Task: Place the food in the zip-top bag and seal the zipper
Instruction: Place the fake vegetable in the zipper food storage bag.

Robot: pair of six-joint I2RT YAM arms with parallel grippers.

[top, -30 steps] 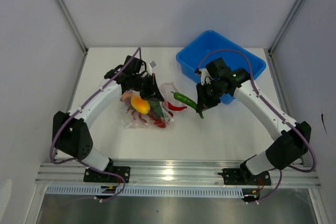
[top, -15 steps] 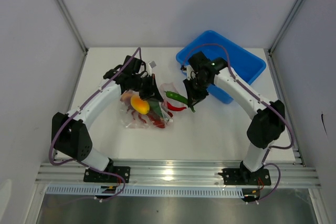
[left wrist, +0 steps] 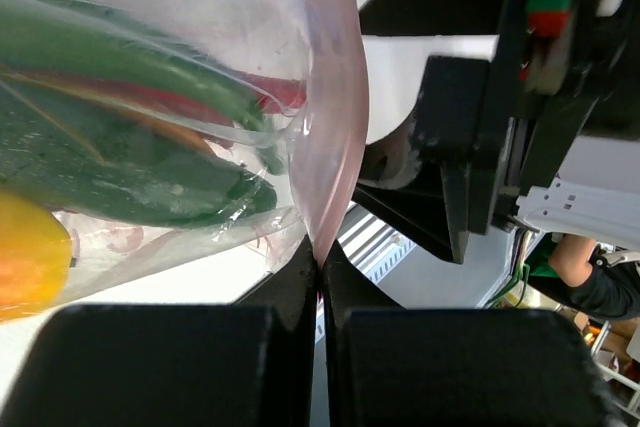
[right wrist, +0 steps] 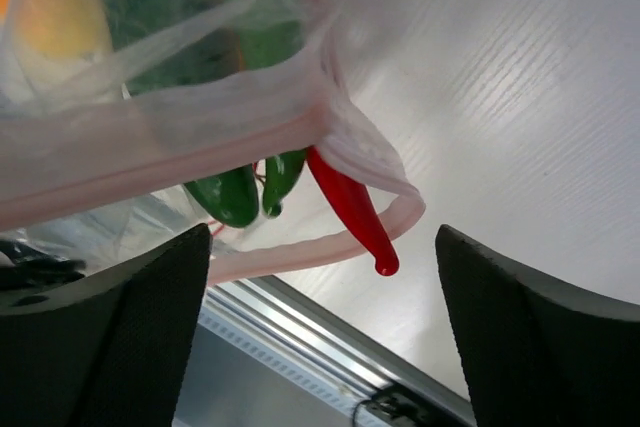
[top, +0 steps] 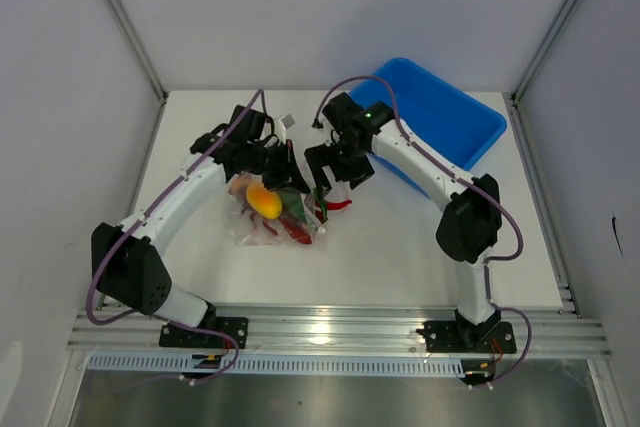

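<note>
Between spread right gripper point(right wrist: 322, 282) fingers: red chili point(right wrist: 350, 202) at zip-top bag point(right wrist: 150, 77) mouth; left gripper point(left wrist: 320, 277) pinches zipper point(left wrist: 330, 97).

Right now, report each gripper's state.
Left gripper: shut on the zipper.
Right gripper: open, holding nothing.

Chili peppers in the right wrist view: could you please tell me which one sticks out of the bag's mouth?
The red chili: its pointed tip crosses the lower pink zipper strip, while the green chilies end short of it.
</note>
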